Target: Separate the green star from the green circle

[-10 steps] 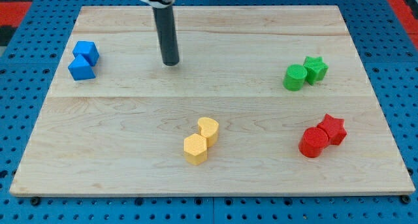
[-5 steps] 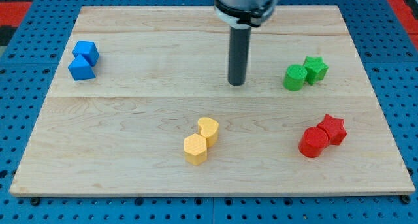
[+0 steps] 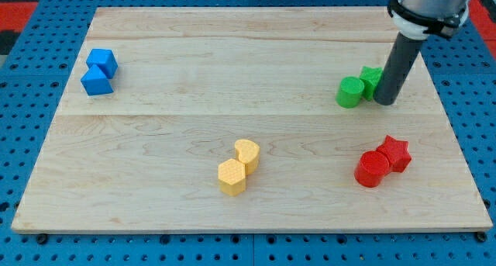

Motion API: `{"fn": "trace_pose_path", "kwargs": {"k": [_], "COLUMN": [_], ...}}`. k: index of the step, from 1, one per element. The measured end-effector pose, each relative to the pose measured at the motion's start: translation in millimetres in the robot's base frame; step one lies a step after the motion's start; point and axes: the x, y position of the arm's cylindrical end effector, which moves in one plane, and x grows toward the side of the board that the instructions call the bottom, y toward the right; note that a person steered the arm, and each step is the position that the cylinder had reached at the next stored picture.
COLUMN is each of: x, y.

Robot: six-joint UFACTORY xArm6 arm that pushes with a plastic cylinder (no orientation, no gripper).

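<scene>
The green circle [image 3: 349, 91] sits at the view's right on the wooden board [image 3: 155, 126]. The green star [image 3: 370, 78] touches it on its upper right and is partly hidden by my rod. My tip [image 3: 385, 101] stands right of the green circle and just below and right of the green star, against or very close to it.
A red circle [image 3: 372, 170] and red star [image 3: 394, 152] lie together at the lower right. A yellow hexagon [image 3: 232, 177] and yellow heart [image 3: 247, 153] touch near the bottom middle. Two blue blocks [image 3: 98, 70] sit at the upper left.
My rod has swept from the board's upper left-middle across to the right and now stands at the green pair. No block has visibly moved.
</scene>
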Motion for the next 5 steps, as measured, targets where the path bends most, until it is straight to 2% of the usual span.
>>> {"fn": "trace_pose_path", "kwargs": {"k": [1, 3, 5], "x": [-30, -86, -95], "y": [0, -49, -106]}}
